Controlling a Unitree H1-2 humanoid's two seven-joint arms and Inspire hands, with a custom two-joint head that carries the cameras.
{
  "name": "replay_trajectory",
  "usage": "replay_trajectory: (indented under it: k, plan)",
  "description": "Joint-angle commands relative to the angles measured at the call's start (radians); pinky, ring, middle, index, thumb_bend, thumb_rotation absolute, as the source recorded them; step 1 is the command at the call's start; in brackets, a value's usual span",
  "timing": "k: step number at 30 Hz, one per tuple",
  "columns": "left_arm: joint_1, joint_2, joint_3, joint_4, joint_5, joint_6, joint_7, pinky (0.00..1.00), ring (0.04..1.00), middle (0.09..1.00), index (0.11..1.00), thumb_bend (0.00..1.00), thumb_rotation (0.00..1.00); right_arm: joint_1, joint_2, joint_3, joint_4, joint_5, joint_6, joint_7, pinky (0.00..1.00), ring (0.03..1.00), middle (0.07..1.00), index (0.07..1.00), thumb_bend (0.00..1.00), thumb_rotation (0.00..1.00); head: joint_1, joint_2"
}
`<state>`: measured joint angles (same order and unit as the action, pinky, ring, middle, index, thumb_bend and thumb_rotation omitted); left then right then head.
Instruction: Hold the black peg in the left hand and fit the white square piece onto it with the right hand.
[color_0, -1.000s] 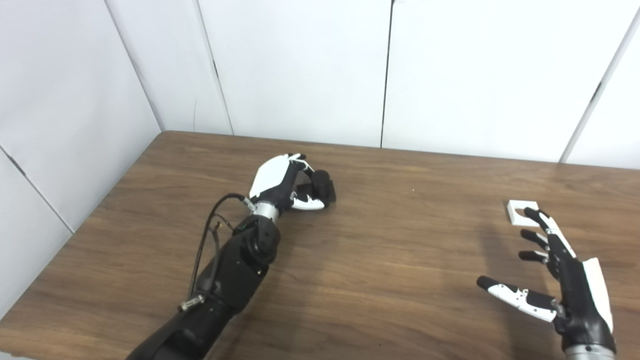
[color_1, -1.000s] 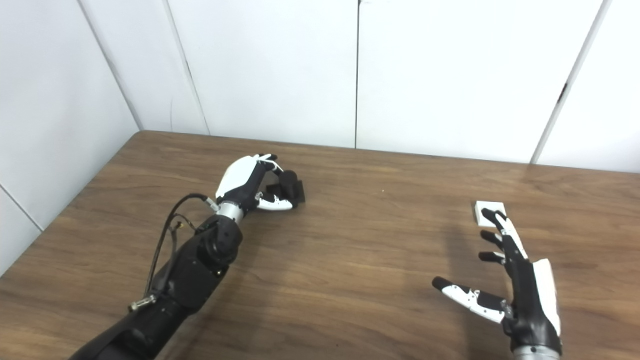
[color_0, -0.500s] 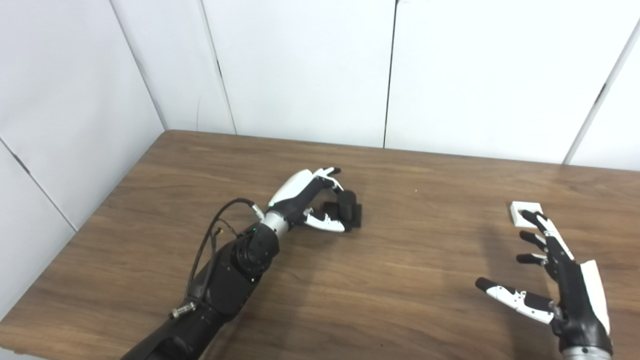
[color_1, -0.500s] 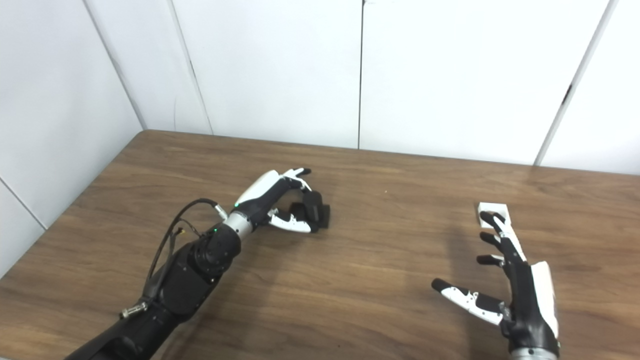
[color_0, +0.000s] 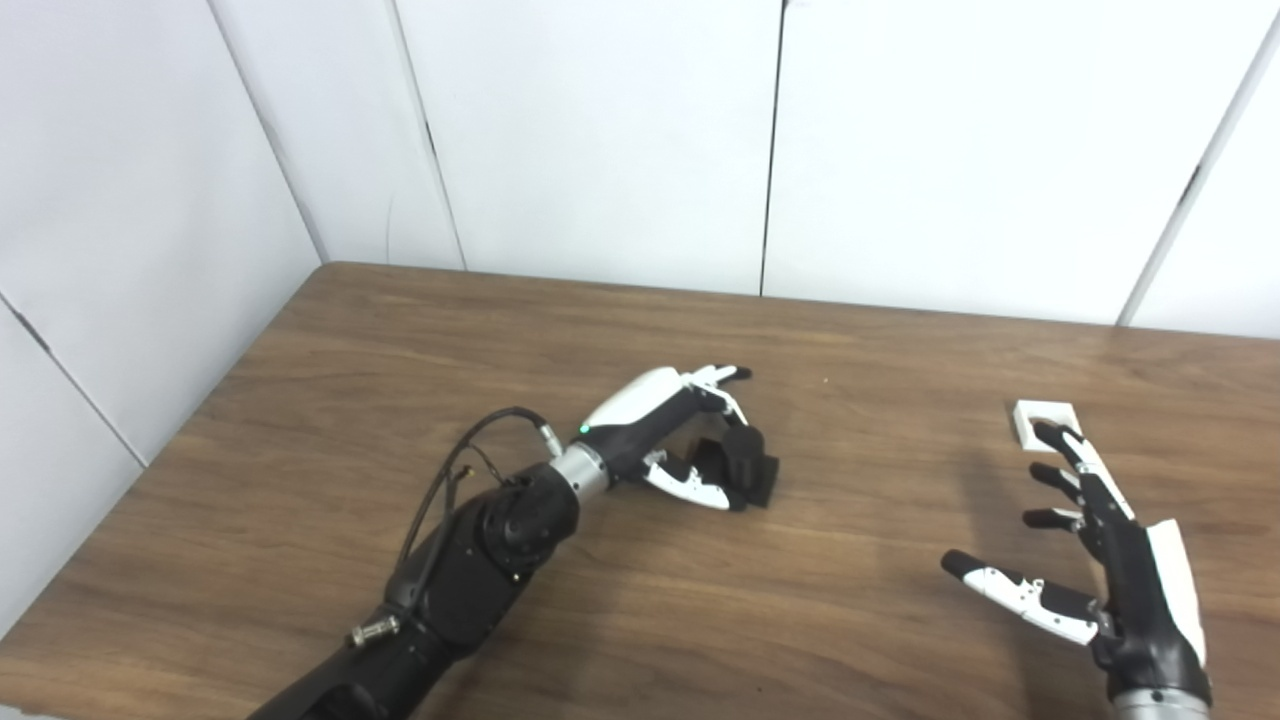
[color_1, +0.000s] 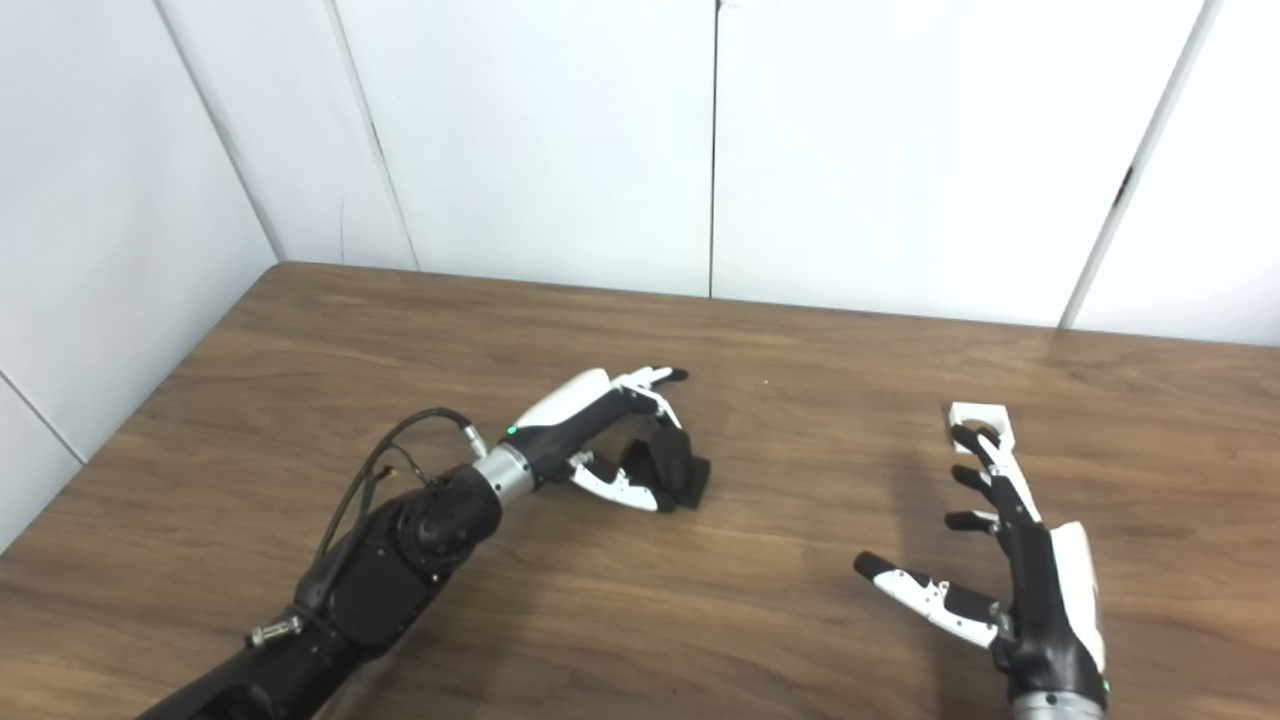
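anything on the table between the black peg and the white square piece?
Nothing. Between the black peg in the left hand and the white square piece there is only bare table; both eye views show that.

We see a left hand (color_0: 672, 432) with a white shell on its back, black fingers and a white-plated thumb, joined by a silver wrist ring to a bulky black forearm (color_0: 470, 560) with looping black cables and a small green light. Our right hand (color_0: 1120, 570) matches: black, white-plated, silver-cuffed.
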<state>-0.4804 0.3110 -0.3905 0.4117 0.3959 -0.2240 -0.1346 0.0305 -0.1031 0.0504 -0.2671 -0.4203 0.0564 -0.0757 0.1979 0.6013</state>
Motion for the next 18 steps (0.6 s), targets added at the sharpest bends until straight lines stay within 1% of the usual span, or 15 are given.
replay_trajectory:
  k: [1, 7, 13, 18]
  plan:
    - [0.021, -0.017, -0.061, -0.012, 0.047, -0.012, -0.070, 1.00, 1.000, 0.976, 0.494, 0.51, 0.09, -0.020, -0.009, -0.007, -0.030, 0.001, -0.057, -0.017, 0.66, 0.824, 0.941, 0.879, 0.77, 0.18, 0.001, 0.002]
    - [0.030, -0.039, -0.120, -0.025, 0.060, -0.047, -0.071, 1.00, 1.000, 0.969, 0.494, 0.51, 0.09, -0.025, -0.011, -0.013, -0.027, 0.011, -0.055, -0.014, 0.67, 0.831, 0.946, 0.877, 0.77, 0.18, 0.002, 0.006]
    - [0.055, -0.067, -0.180, -0.028, 0.108, -0.062, -0.054, 1.00, 1.000, 0.963, 0.493, 0.51, 0.09, -0.025, -0.014, -0.018, -0.039, 0.012, -0.043, -0.008, 0.67, 0.824, 0.948, 0.876, 0.77, 0.18, -0.010, 0.017]
    - [0.061, -0.070, -0.197, -0.023, 0.132, -0.061, -0.046, 1.00, 1.000, 0.966, 0.494, 0.51, 0.09, -0.023, -0.019, -0.020, -0.049, 0.011, -0.042, -0.005, 0.66, 0.827, 0.948, 0.876, 0.77, 0.17, -0.032, 0.027]
